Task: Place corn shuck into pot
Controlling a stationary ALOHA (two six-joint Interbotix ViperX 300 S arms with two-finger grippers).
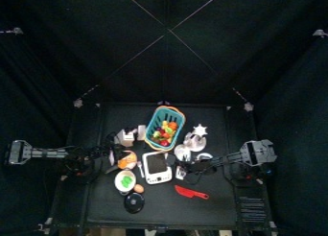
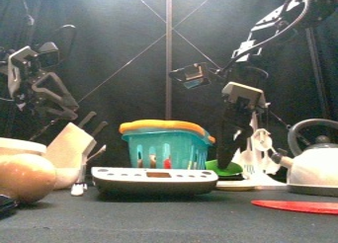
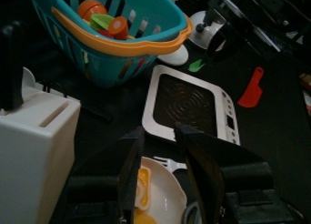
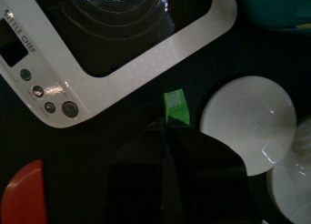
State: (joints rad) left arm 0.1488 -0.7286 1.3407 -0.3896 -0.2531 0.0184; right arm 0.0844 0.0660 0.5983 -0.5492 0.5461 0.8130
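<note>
The corn shuck (image 4: 177,105) is a thin green strip held above the black table between the white toy stove and a white round dish (image 4: 249,118). It also shows in the front view (image 2: 230,168), low beside the basket. My right gripper (image 4: 172,129) hangs straight over it, with its jaws closed together on the strip's near end; it also shows in the front view (image 2: 246,148). A white kettle-like pot (image 2: 314,160) stands at the far right. My left gripper (image 3: 165,159) is open over a white bowl (image 3: 155,187) holding yellow pieces.
A teal basket (image 2: 166,146) with an orange rim holds vegetables behind the toy stove. A white knife block (image 3: 36,146) stands to the left. A red knife (image 1: 193,193) lies at the front right. A brown round object (image 2: 24,178) sits at the front left.
</note>
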